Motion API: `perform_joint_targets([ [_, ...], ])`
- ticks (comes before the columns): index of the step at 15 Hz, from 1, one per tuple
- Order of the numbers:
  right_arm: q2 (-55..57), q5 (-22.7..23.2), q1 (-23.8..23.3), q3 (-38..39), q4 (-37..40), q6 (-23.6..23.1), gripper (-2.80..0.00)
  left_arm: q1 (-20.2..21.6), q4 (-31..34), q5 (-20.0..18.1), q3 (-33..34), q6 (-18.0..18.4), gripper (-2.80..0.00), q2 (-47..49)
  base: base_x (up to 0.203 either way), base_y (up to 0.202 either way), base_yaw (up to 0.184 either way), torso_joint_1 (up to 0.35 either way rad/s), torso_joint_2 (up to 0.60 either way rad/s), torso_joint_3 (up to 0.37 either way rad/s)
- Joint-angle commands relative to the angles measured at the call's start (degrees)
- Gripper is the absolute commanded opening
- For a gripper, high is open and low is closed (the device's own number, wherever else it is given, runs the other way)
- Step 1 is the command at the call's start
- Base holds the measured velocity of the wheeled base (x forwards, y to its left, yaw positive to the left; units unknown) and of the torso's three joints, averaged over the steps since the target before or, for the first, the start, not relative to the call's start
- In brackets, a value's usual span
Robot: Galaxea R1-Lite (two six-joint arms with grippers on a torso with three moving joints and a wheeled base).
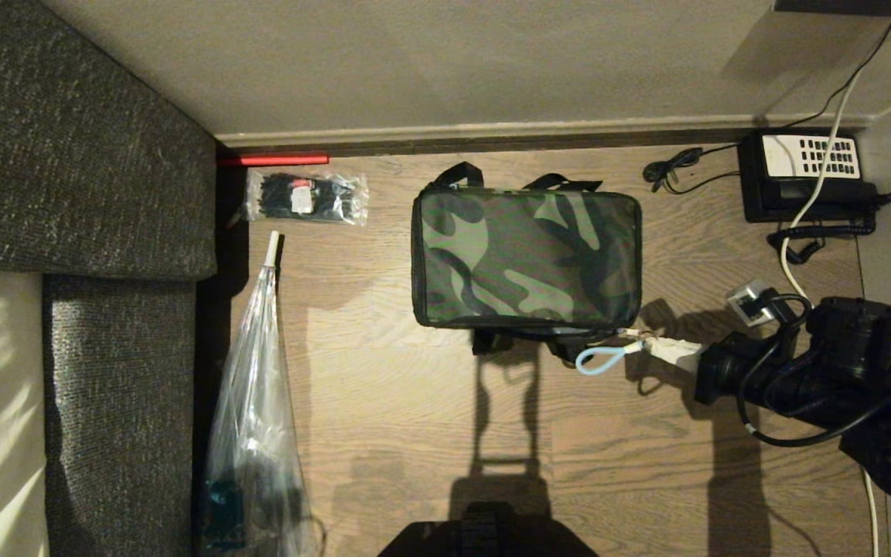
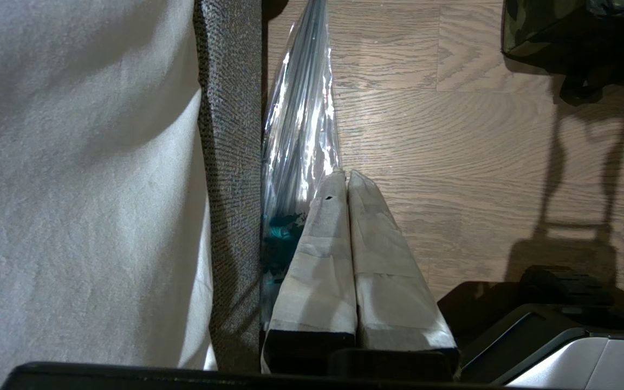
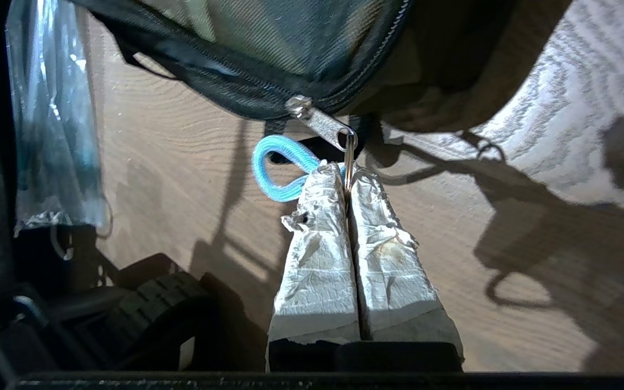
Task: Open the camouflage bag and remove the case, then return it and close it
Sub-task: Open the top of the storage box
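The camouflage bag (image 1: pixel 527 259) lies flat and zipped shut on the wooden floor, its black straps at the far and near sides. At its near right corner, my right gripper (image 1: pixel 650 346) is shut on the metal ring (image 3: pixel 349 157) that hangs from the zipper pull (image 3: pixel 320 120). A light blue cord loop (image 3: pixel 274 162) dangles from the same ring beside the fingertips. In the right wrist view the gripper (image 3: pixel 346 170) sits just below the bag's zipper seam (image 3: pixel 268 92). The case is out of view. My left gripper (image 2: pixel 347 174) is shut on nothing, parked by the sofa's edge.
A grey sofa (image 1: pixel 66 155) fills the left side. A long clear plastic bag (image 1: pixel 256 402) lies beside it. A packet of black cable ties (image 1: pixel 306 197) and a red stick (image 1: pixel 271 160) lie at the back left. A black telephone (image 1: pixel 805 174) with cables (image 1: pixel 790 263) is at the back right.
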Motion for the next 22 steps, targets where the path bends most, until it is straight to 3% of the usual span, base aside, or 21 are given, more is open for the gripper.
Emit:
perform_joint_targets([
  [1, 0.6, 0.2, -1.0, -1.2, -0.3, -0.1, -2.80, 0.0, 0.0, 0.0, 0.0, 0.0, -2.80, 0.0, 0.000, 0.000, 0.000, 0.000, 0.00, 0.000],
  [9, 0.8, 0.7, -5.0, -5.1, 1.7, -0.6, -2.80, 0.0, 0.0, 0.0, 0.0, 0.0, -2.80, -0.1, 0.000, 0.000, 0.000, 0.000, 0.00, 0.000],
  [22, 0.9, 1.1, -6.7, -7.0, 2.5, -2.7, -2.80, 0.0, 0.0, 0.0, 0.0, 0.0, -2.80, -0.1, 0.000, 0.000, 0.000, 0.000, 0.00, 0.000],
])
